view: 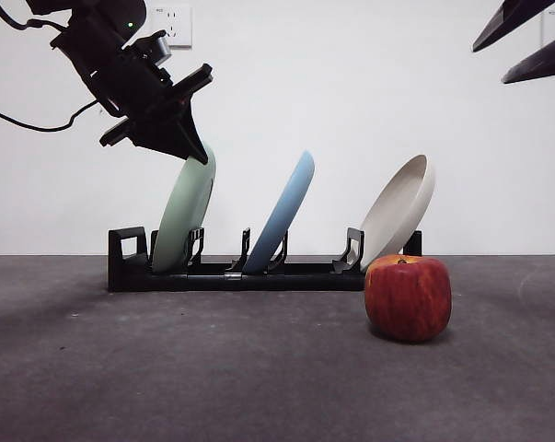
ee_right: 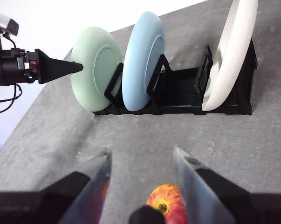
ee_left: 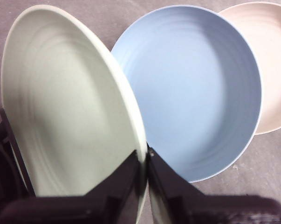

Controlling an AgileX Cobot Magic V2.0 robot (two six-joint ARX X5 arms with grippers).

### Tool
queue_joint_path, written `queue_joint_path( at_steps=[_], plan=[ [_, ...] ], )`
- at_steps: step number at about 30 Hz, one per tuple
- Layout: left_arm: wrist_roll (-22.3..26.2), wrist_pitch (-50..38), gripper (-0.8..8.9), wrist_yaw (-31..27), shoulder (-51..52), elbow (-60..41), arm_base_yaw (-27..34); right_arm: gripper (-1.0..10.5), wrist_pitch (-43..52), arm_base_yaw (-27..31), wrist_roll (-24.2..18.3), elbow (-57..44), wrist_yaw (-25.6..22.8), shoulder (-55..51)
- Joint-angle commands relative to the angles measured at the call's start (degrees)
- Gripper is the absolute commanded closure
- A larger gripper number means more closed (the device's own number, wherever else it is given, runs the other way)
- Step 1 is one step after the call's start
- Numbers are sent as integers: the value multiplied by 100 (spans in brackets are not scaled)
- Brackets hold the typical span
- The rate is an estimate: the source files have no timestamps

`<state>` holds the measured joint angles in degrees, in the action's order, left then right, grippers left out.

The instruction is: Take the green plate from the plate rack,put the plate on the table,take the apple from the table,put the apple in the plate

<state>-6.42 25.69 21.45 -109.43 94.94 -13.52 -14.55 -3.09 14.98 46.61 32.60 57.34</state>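
The green plate [view: 180, 221] stands tilted in the left slot of the black plate rack [view: 286, 276]. My left gripper [view: 199, 155] comes down from the upper left, its jaws closed on the plate's top rim; the left wrist view shows this grip [ee_left: 144, 161] on the plate [ee_left: 61, 107]. The dark red apple [view: 408, 297] sits on the grey table [view: 167, 368] in front of the rack's right end. My right gripper [ee_right: 140, 158] hangs open and empty above the apple [ee_right: 166, 200], apart from it. In the front view it shows only at the top right [view: 526, 41].
A blue plate [view: 282, 216] stands in the rack's middle slot and a beige plate [view: 398, 210] in the right slot. A white wall with a socket [view: 171, 26] stands behind.
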Motion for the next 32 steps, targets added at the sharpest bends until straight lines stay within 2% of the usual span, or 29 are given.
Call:
queue_joint_path(
  at_steps=[1,9,13,16,18,23,27,32],
  plan=[
    [87,-11,822,-63,179,7,33,722,24,-13,-50,33,-11,39],
    [85,173,822,555,839,7,28,722,22,-13,-50,33,-11,42],
    [90,640,822,881,1331,7,-33,721,22,-13,-50,33,-11,42],
    [96,1178,822,901,1727,7,-127,722,22,-13,-50,33,-11,42],
    [243,1602,822,903,1969,7,-203,722,22,-13,-50,33,-11,42],
    [951,3008,822,811,2590,7,-581,722,24,-13,-50,33,-11,42],
    [1248,3696,822,-214,2911,7,-1152,722,22,-13,-50,33,-9,42],
    [1231,4199,822,-1604,2973,-31,-2159,722,22,-13,-50,33,-11,42]
  ],
)
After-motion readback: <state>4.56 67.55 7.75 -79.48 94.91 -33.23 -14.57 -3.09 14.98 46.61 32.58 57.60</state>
